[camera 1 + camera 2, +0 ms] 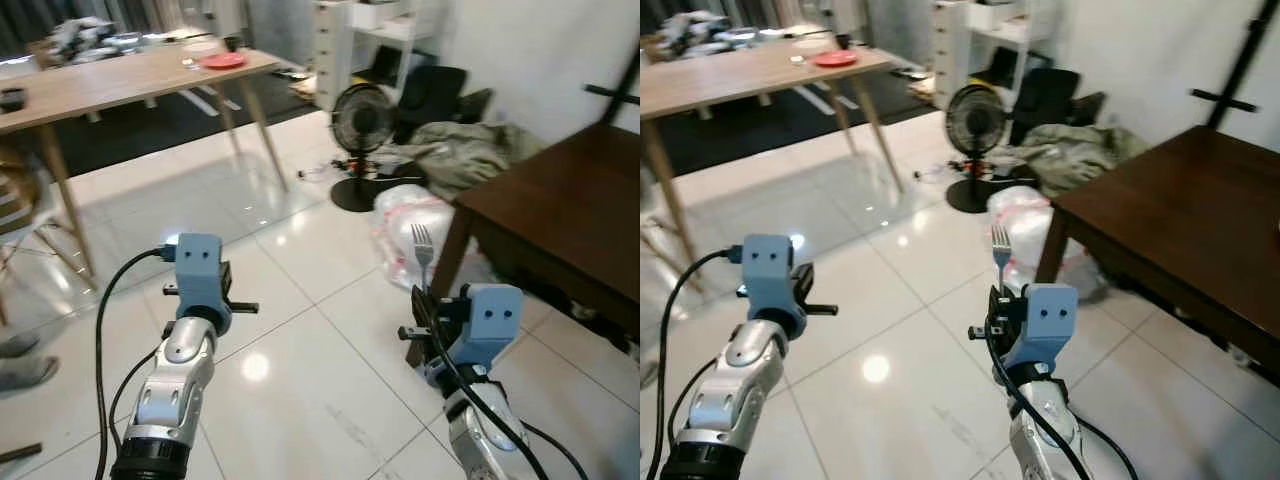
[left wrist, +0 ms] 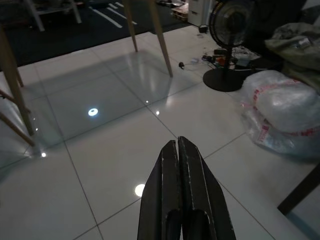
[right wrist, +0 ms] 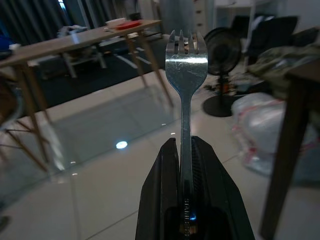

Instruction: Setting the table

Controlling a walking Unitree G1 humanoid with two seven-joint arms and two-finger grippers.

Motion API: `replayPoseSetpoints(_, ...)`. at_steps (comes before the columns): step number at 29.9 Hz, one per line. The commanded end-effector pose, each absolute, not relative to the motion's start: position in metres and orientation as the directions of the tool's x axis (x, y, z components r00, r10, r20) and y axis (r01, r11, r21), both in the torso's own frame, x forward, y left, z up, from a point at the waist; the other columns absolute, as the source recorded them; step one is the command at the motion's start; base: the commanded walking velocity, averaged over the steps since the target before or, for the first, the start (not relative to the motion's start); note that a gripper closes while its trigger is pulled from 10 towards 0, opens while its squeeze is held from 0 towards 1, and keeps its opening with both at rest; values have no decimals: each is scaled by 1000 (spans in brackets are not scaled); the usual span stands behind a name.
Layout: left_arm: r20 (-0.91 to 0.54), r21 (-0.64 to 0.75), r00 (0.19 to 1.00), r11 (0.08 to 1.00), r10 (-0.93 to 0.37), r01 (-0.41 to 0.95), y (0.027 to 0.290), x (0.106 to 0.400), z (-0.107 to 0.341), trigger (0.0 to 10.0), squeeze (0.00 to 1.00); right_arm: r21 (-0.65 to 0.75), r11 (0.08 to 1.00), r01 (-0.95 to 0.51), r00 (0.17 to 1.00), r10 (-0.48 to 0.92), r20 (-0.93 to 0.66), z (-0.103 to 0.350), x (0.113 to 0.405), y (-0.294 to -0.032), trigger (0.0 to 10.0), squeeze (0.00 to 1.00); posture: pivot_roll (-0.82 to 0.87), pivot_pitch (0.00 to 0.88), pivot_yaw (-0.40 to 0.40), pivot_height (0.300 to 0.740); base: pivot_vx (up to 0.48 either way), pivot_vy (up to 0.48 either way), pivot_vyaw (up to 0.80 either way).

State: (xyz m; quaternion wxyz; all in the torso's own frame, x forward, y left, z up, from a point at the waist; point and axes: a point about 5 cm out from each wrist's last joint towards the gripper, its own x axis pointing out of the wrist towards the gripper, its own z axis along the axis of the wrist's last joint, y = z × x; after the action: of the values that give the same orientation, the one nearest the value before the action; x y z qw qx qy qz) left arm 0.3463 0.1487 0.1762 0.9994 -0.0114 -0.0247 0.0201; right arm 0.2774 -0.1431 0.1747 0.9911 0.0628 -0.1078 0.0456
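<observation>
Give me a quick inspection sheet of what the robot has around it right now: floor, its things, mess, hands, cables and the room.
Surface: glossy white tiled floor with light glare.
Job's things: fork held upright, prongs up; red plate on the far light wooden table.
Clutter: plastic bag and a heap of cloth on the floor beside the dark table.
Grippers: right gripper shut on the fork's handle; left gripper shut, holding nothing.
Cables: black cable looping along the left arm; another along the right arm.
Surroundings: standing fan, white shelf, dark rug under the far table.
</observation>
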Motion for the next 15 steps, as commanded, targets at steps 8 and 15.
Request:
replayPoseSetpoints(8,34,-6,990,991,134,-134,160,351,172,10000,0,117,984,-138,972,111,208,172,276,-136,10000,0,-71,40,87,740,465,0,0)
replayPoseSetpoints(15,40,-5,989,990,142,-142,160,351,172,10000,0,120,983,-137,972,110,208,172,276,-137,10000,0,-68,46,85,740,466,0,0)
